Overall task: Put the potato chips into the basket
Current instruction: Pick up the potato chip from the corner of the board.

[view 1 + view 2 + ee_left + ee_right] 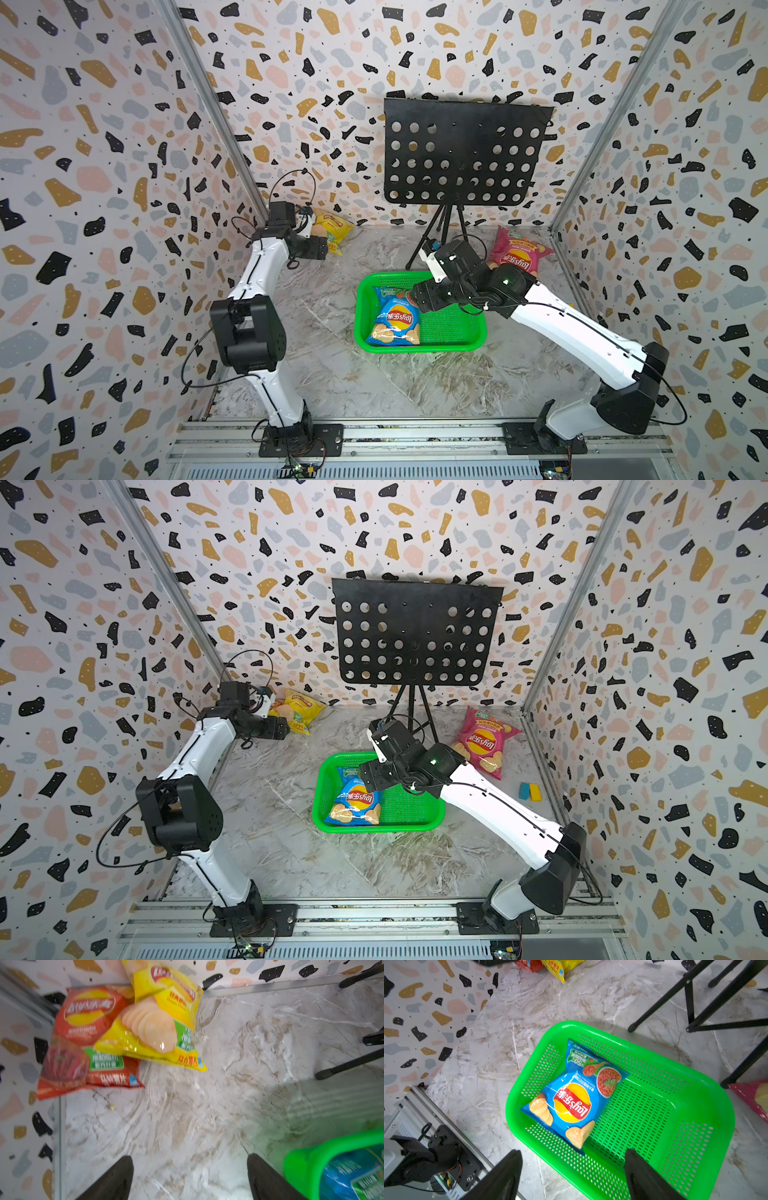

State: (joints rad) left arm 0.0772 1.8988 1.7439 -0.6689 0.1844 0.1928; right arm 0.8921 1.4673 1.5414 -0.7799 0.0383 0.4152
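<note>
The green basket (424, 347) (376, 828) sits mid-floor, and a blue potato chips bag (395, 322) (355, 804) (571, 1101) lies loose in its left half. My right gripper (573, 1152) hangs open above the basket's wall (612, 1030), holding nothing. In the far left corner, a yellow bag (332, 228) (158, 1022) leans over a red bag (83, 1039). My left gripper (189, 1158) is open over bare marble, short of both bags. A pink bag (517, 253) (482, 742) lies at the far right.
A black perforated stand (461, 153) on a tripod (440, 232) rises just behind the basket. A small blue-and-yellow block (530, 791) lies near the right wall. Patterned walls close three sides, and a metal rail (374, 432) runs along the front.
</note>
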